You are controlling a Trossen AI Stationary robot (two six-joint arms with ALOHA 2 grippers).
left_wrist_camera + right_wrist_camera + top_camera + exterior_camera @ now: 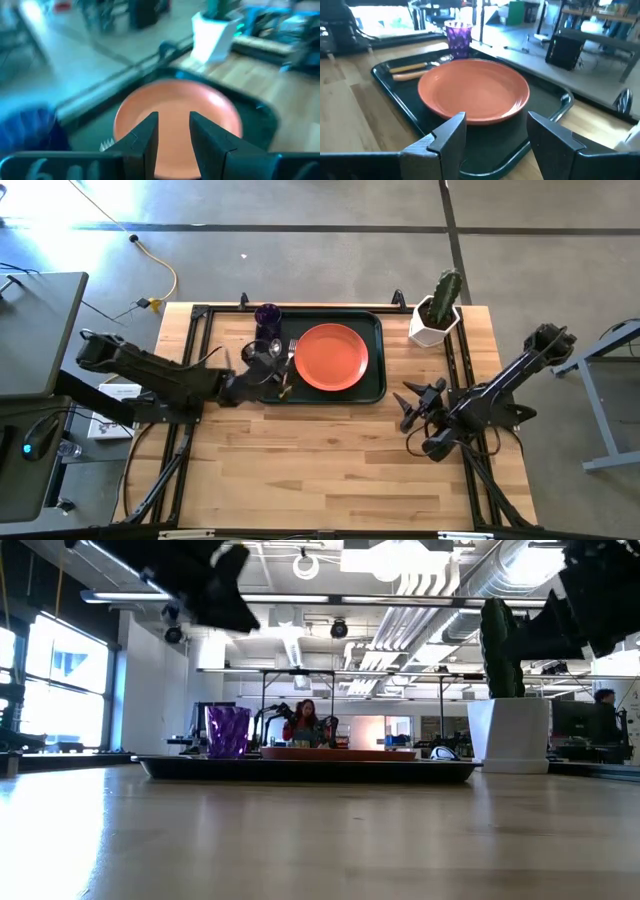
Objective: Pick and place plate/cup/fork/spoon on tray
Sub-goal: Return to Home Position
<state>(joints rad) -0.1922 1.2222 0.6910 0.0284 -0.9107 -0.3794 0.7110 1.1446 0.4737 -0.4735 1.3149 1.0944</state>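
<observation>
Plate (pixel 331 357), cup (pixel 267 316), fork (pixel 291 350) and spoon (pixel 275 352) all lie on the tray (pixel 378 330); nothing seems left. Left tool (pixel 262 376), above the tray's left edge, and right tool (pixel 413 407), right of centre, both gape empty.

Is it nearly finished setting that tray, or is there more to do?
Nearly finished, it seems. The plate, cup, fork and spoon all lie on the tray. The left gripper hangs above the tray's near-left corner, fingers apart with nothing between them. The right gripper waits open, off the tray. Nothing seems left to place.
</observation>
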